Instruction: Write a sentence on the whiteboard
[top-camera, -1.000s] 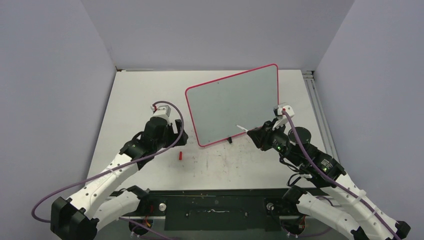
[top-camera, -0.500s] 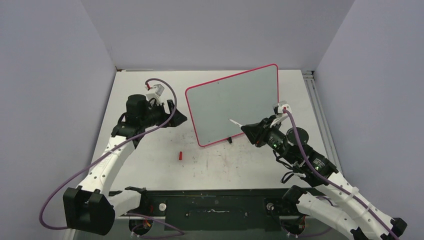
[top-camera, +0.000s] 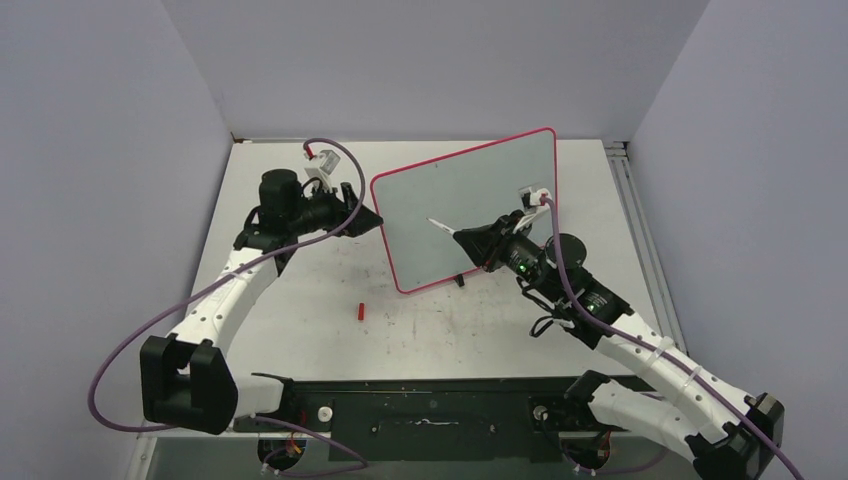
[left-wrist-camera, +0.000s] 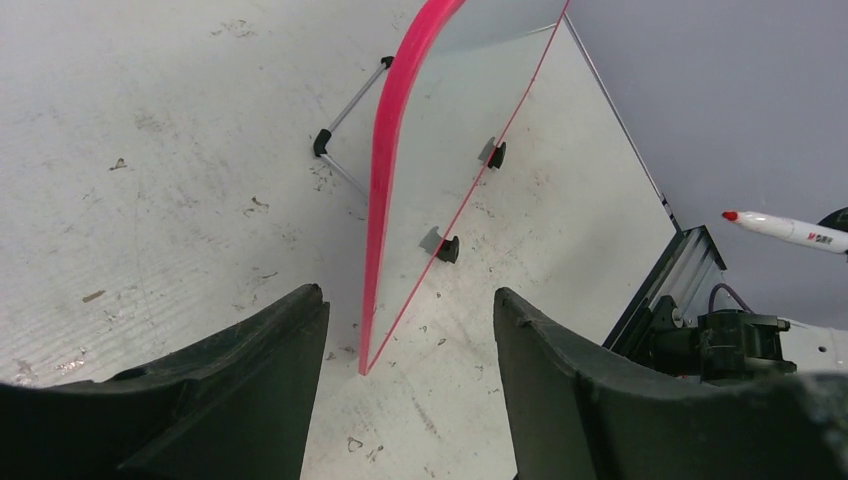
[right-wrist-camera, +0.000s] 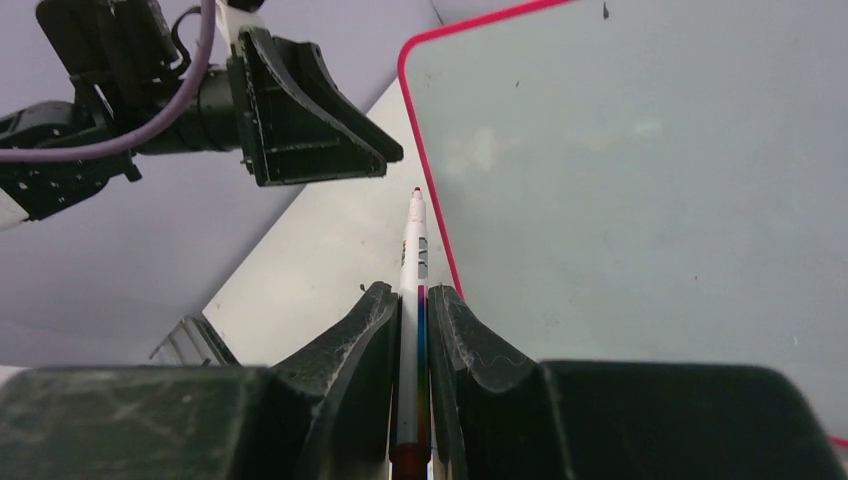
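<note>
Bracing the light, tippy-looking whiteboard (top-camera: 465, 205) comes first: pinch its stiff rim with your left gripper's (left-wrist-camera: 405, 300) open jaws; the right gripper's (right-wrist-camera: 412, 300) jaws clamp the marker (right-wrist-camera: 412, 250).

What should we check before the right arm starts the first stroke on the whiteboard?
1. Grip on marker by right end effector: ok, jaws shut on the barrel.
2. Cap off: ok, red tip bare; the cap lies on the table.
3. Stance of whiteboard: ok, upright on its feet.
4. Writing face free: ok, no lettering seen.
5. Tip on the face: not ok, the left wrist view shows it in the air, off the board.
6. Board braced by left end effector: not ok, open, short of the board's left edge.
</note>
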